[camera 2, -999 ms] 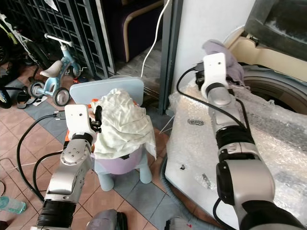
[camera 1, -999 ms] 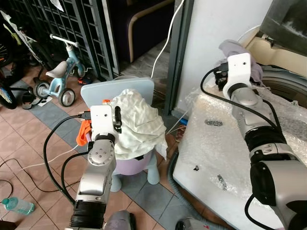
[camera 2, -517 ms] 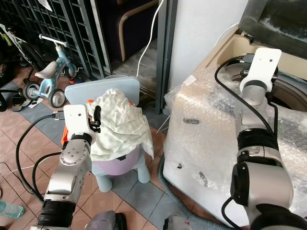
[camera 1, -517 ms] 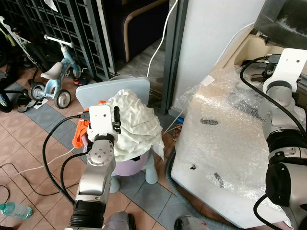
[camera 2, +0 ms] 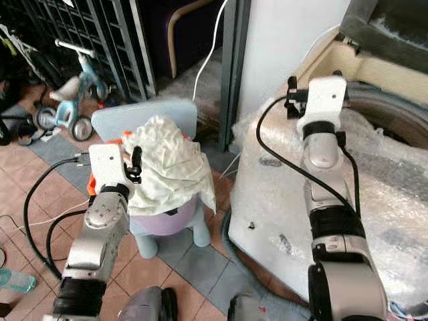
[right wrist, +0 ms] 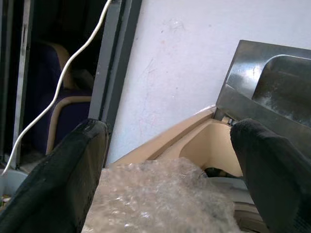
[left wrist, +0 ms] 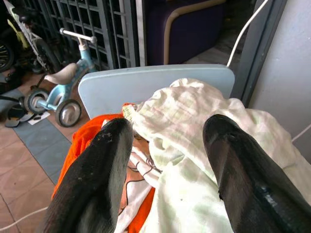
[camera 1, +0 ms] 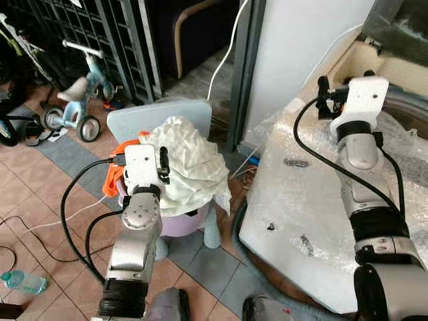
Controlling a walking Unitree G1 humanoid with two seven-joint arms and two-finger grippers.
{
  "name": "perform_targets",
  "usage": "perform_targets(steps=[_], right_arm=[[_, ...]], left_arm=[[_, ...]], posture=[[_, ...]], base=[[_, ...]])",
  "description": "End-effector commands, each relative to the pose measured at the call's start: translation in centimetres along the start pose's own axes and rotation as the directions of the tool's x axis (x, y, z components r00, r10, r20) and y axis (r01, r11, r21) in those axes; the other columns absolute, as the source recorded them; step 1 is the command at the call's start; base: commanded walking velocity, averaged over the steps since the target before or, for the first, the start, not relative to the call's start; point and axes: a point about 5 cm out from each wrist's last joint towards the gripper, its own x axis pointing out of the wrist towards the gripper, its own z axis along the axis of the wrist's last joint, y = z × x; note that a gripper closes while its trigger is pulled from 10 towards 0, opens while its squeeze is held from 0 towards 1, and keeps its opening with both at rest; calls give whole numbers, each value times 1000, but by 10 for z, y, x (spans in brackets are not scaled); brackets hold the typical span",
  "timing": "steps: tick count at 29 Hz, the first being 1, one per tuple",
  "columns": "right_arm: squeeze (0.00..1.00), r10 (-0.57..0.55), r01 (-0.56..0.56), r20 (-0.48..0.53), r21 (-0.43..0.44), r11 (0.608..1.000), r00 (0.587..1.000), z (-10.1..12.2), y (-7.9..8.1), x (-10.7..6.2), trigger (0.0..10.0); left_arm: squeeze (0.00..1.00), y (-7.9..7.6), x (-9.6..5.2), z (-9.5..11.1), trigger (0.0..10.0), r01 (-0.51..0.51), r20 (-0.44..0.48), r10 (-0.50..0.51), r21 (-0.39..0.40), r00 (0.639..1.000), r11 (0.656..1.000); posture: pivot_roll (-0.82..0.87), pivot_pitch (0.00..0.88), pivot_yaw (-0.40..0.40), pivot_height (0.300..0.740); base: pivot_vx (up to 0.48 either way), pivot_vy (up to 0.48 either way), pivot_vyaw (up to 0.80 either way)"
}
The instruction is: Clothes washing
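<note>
Bubble-wrapped white top-loading washing machine (camera 1: 314, 221) on the robot's right, lid up, beige rim and dark drum opening (camera 2: 394, 114) showing behind the wrap. Loose plastic could snag the black fingers or a trailing sleeve on the way to the drum.

Pale blue plastic child's chair (camera 1: 164, 120) on the left, carrying a lavender plastic basin (camera 1: 184, 224) heaped with laundry; light and narrow-footed, likely to tip or slide under a sideways tug.

Crumpled cream-white cloth (camera 1: 190, 160) on top of the heap, bright orange garment (left wrist: 80, 141) tucked beneath it. Risk of lifting both at once, or of dragging a loose edge onto the tiled floor (camera 1: 40, 200).

Left hand (left wrist: 167, 165) spread wide just above the cream cloth, gripping nothing. Right hand (right wrist: 170, 170) spread wide and empty, raised over the machine's wrapped top near the drum opening.
</note>
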Motion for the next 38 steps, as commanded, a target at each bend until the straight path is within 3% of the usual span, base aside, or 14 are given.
perform_targets(steps=[1,7,9,10,15,30,38], right_arm=[[1000,20,-20,26,-1,1000,999,6,5,-1,10000],[1000,31,-32,23,3,999,999,7,5,0,10000],[957,36,-36,18,-1,999,999,7,5,0,10000],[0,37,-37,11,2,999,999,6,5,0,10000],[0,39,-39,-1,-1,999,999,5,6,-2,10000],[0,52,-51,-32,10,999,998,-1,13,-11,10000],[0,62,-61,-46,18,998,997,-4,20,-18,10000]], left_arm=[[0,-3,-1,-2,10000,2,-15,-2,-6,1000,1000],[0,-2,-2,-3,10000,-4,-16,4,-9,1000,1000],[0,-3,-1,-3,10000,-4,-16,4,-9,1000,1000],[0,-3,-1,-3,10000,-6,-16,5,-11,1000,1000],[0,-2,-1,-3,10000,-7,-20,6,-22,1000,1000],[0,-2,-1,-3,10000,11,-24,-12,-40,1000,999],[0,-3,-2,-1,10000,50,-5,-50,-37,999,998]], posture=[[-21,39,23,740],[-21,40,18,740],[-22,40,19,740],[-23,40,19,740],[-25,40,20,740],[-26,40,21,740],[-28,37,23,740]], base=[[-285,0,0],[-230,0,0],[0,0,0],[0,0,0],[0,0,0],[0,355,-800],[0,0,-800]])
